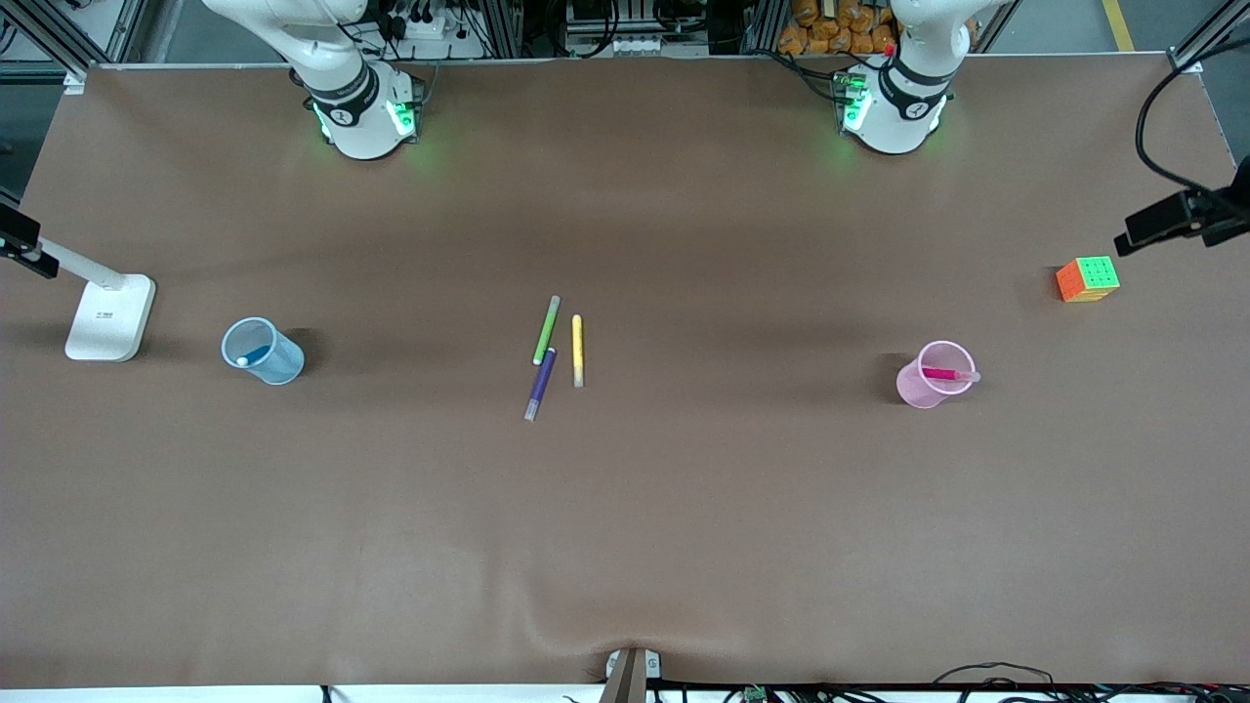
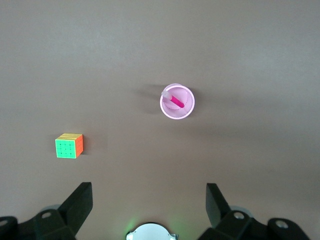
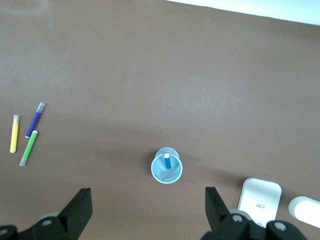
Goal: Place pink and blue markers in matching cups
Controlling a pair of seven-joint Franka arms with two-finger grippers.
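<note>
The pale pink cup stands toward the left arm's end of the table. The pink marker leans inside it, its pale end over the rim. The pale blue cup stands toward the right arm's end, holding the blue marker with its white end up. My left gripper hangs open high over the table, looking down on the pink cup and pink marker. My right gripper is also open and empty, high over the blue cup and blue marker. Both grippers show in the front view.
A green pen, a yellow pen and a purple pen lie together mid-table. A colour cube sits near the left arm's end. A white lamp base stands beside the blue cup at the right arm's end.
</note>
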